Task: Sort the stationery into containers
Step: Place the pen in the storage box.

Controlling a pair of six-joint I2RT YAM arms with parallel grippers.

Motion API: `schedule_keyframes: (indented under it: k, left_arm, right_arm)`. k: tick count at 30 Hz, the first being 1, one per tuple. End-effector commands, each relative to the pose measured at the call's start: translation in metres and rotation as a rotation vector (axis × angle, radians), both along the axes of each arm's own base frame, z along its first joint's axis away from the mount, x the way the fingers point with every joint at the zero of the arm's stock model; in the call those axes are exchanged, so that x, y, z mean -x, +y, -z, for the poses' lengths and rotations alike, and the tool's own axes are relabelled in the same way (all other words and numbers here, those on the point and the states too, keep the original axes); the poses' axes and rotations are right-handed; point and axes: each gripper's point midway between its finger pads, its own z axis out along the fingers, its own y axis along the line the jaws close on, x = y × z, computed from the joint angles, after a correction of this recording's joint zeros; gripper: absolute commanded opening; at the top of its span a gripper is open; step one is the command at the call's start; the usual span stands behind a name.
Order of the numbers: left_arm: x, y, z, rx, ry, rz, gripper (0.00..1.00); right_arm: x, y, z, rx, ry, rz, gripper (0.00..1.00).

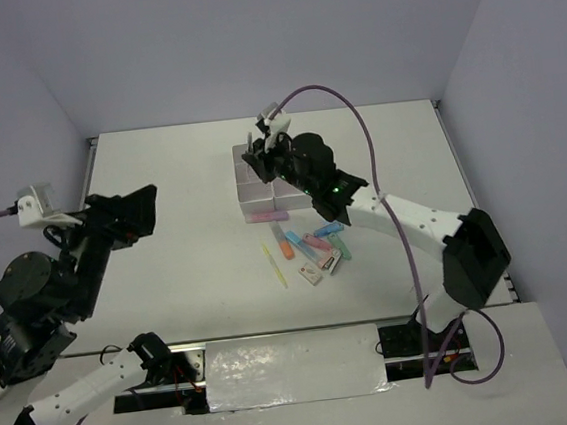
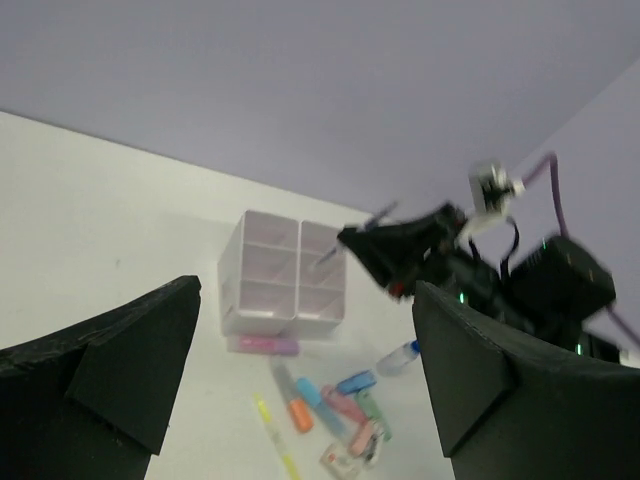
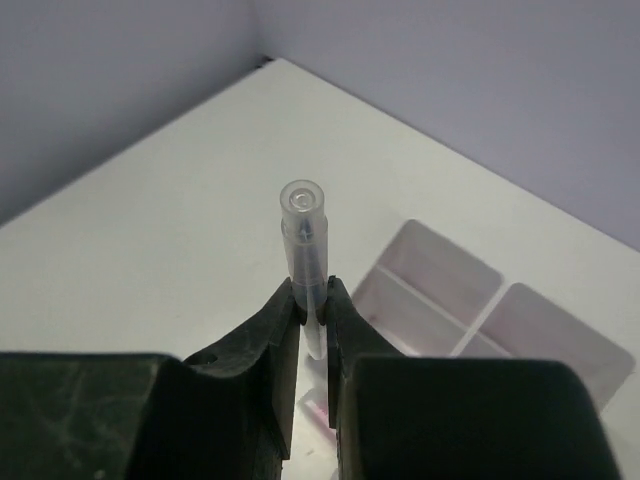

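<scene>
At mid-table, the containers (image 1: 251, 187) stand with the right claw (image 3: 313, 297) above their 12 o'clock side, clenched on a clear pen (image 3: 303, 228); what lies in the cells I cannot tell. A pink marker (image 1: 267, 216) lies just beside them at 6 o'clock, other markers (image 1: 317, 247) and a yellow pen (image 1: 273, 264) beyond. The left claw (image 1: 138, 214) hangs released at 9 o'clock, well apart.

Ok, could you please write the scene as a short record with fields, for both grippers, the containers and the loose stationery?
right gripper: shut on a clear pen, above the containers
left gripper: open, empty, at the left, far from the stationery
containers: white block of six compartments; contents unclear
loose on the table: pink marker beside the block's near wall; yellow pen and a cluster of coloured pieces nearer the arms
</scene>
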Motion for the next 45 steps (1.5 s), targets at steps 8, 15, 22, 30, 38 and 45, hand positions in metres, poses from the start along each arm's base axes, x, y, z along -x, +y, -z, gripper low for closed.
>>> schedule_keyframes:
  k: [8,15,22,30,38,45]
  left_arm:
    - [0.022,0.001,0.144,-0.339,0.172,0.132,0.99]
    - [0.024,0.002,0.150,-0.315,0.125,0.139,0.99]
    - [0.022,-0.005,0.156,-0.341,0.145,0.160,0.99]
    - [0.022,-0.007,0.156,-0.348,0.137,0.172,0.99]
    - [0.027,-0.005,0.151,-0.321,0.106,0.183,0.99]
    - [0.030,-0.006,0.149,-0.318,0.090,0.201,0.99]
  right_arm:
    - [-0.125,0.000,0.010,0.011,-0.139,0.165,0.01]
    - [-0.162,-0.004,0.022,-0.004,-0.122,0.176,0.01]
    - [-0.162,-0.004,0.050,-0.010,-0.084,0.146,0.02]
    - [-0.161,0.003,0.072,-0.034,-0.035,0.125,0.03]
    - [-0.154,0.002,0.083,-0.053,0.000,0.110,0.15]
    - [-0.144,0.000,0.079,-0.056,0.016,0.098,0.59]
